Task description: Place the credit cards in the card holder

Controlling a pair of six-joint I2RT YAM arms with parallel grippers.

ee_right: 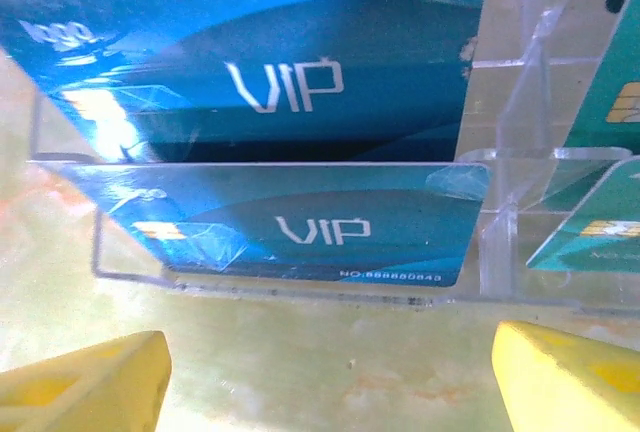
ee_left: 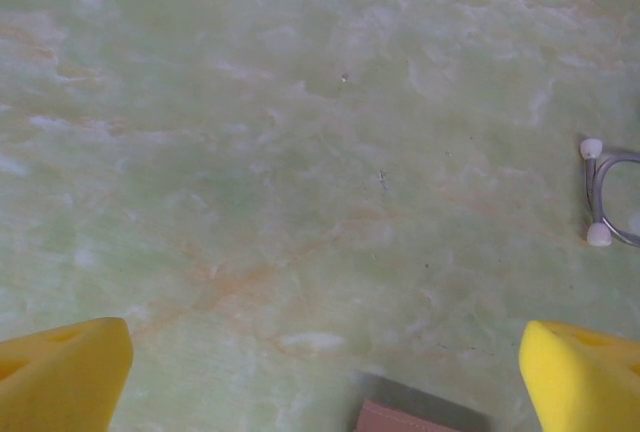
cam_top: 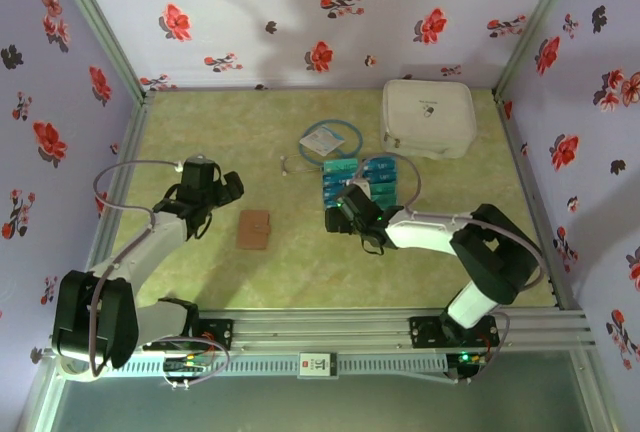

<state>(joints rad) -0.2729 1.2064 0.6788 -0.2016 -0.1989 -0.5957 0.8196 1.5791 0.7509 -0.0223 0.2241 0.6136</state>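
Around mid-depth on the left side, the left hand (cam_top: 212,195) hangs over the green, marble-patterned worktop (cam_top: 200,132). Its yellow wedge-shaped fingers (ee_left: 65,372) stand wide apart and hold nothing. The card holder (cam_top: 254,229), a flat reddish-brown wallet with a leather-like surface, lies closed between the two arms. In the left wrist view only its corner (ee_left: 415,419) shows, at the lower edge.

The right hand (cam_top: 345,214) sits low in front of the credit cards (cam_top: 360,182). Its fingers (ee_right: 85,387) are likewise apart and empty. The cards are thin glossy rectangles, blue and teal, and the front one (ee_right: 310,227) is printed "VIP". They stand in stepped rows in a clear plastic rack (ee_right: 520,202).

Judged step: approach for the first pick, with no card yet taken. The next move probably calls for a narrow pinch on the front card's exposed edge and a lift clear of the rack's transparent lip. The slick card face may slip.

Farther back lie a pale blue packet (cam_top: 325,142) with looped tubing and a white rounded case (cam_top: 428,117).
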